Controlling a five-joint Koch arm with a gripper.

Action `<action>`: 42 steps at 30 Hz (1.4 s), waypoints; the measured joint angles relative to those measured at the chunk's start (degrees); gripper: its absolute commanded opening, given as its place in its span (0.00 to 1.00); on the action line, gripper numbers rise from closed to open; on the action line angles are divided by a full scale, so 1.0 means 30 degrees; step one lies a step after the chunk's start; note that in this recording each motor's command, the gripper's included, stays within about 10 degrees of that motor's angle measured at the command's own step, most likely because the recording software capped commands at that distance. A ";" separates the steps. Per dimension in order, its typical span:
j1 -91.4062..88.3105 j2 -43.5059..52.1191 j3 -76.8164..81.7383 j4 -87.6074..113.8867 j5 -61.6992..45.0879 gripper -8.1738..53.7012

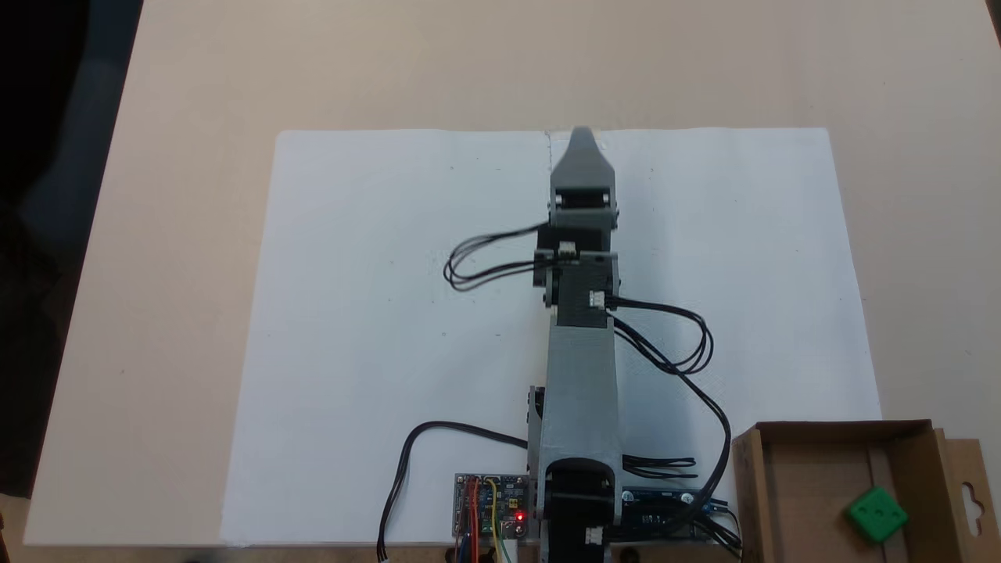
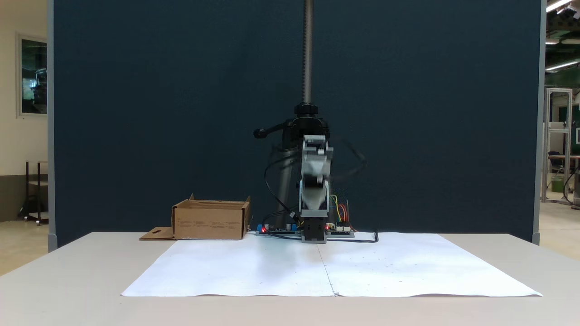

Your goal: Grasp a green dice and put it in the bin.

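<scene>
Beige table [image 1: 180,258], one bin [image 1: 751,493], one green dice [image 1: 876,514]

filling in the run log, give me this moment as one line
green dice: lying in bin | gripper: over white paper, holding nothing, open or shut unclear | arm: stretched forward from base

My gripper [image 1: 583,145] showed one tip, so its jaws stayed unreadable; my arm [image 2: 315,167] was blurred; the bin [image 1: 829,500] beside my base was cut off
</scene>
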 measured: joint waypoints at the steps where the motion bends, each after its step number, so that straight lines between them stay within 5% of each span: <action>1: 0.0000 0.0000 0.0937 -0.0645 0.0000 0.85; 11: 0.0000 0.0000 0.9082 -0.6387 0.0000 0.81; 42: 0.0000 0.0029 1.2979 -2.2412 0.0000 0.80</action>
